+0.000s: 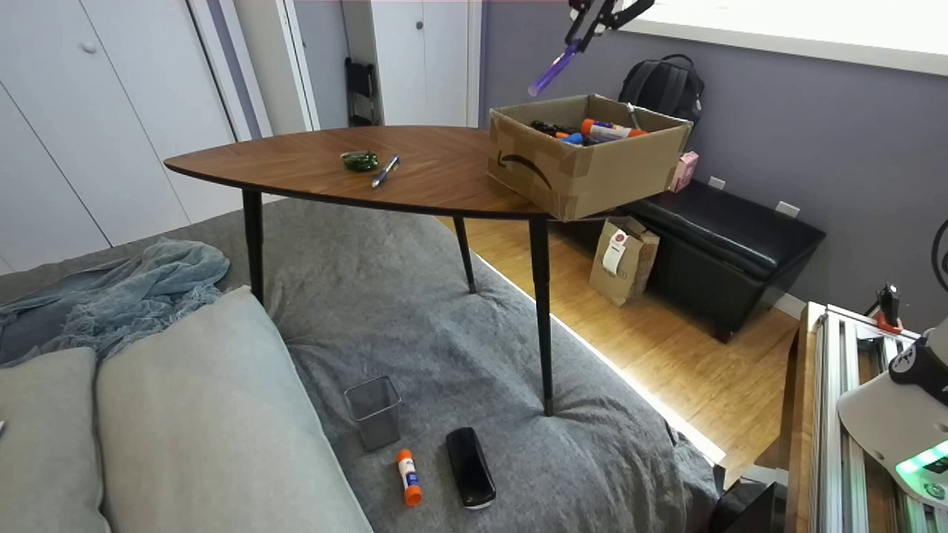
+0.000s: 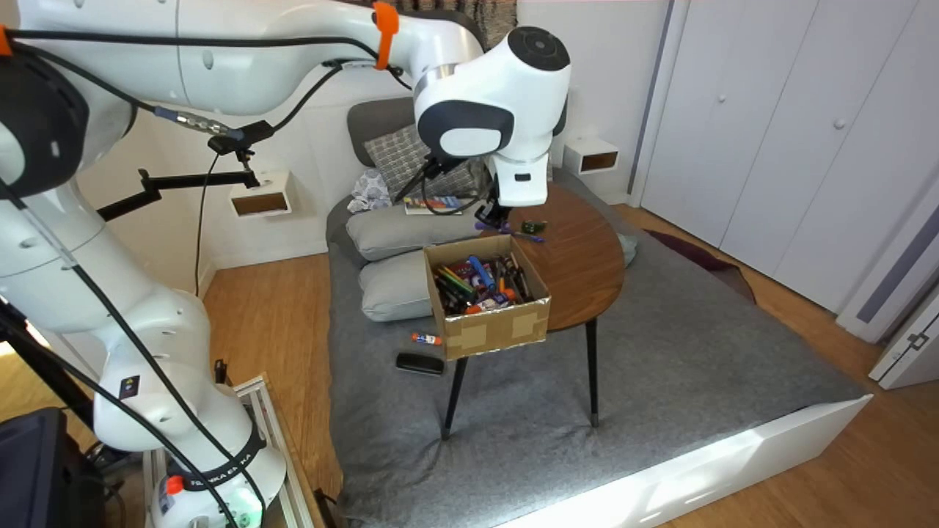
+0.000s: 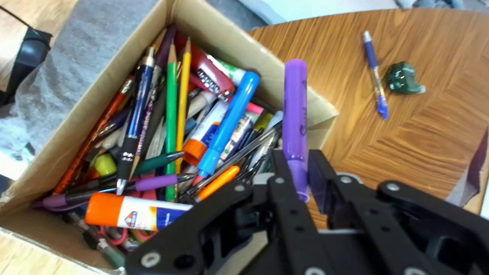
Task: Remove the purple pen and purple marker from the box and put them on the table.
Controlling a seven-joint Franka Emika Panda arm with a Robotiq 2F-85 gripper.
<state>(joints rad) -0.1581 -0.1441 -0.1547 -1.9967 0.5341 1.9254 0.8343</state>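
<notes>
The box is an open cardboard carton (image 1: 622,178) on the edge of the dark brown table (image 1: 444,163), filled with pens, pencils and glue sticks; it shows in the wrist view (image 3: 225,32). My gripper (image 3: 298,154) is shut on one end of the purple marker (image 3: 295,110). In an exterior view the marker (image 1: 554,68) hangs tilted in the air above the box's table side. A blue-purple pen (image 3: 372,67) lies on the table; it also shows in an exterior view (image 2: 530,237). Another purple pen (image 3: 156,182) lies among the box contents.
A small dark green item (image 3: 403,78) lies beside the pen on the table. The table stands on a grey bed. A mesh cup (image 1: 372,412), a glue stick (image 1: 408,477) and a black case (image 1: 471,468) lie on the bed. A black bench (image 1: 726,229) stands behind.
</notes>
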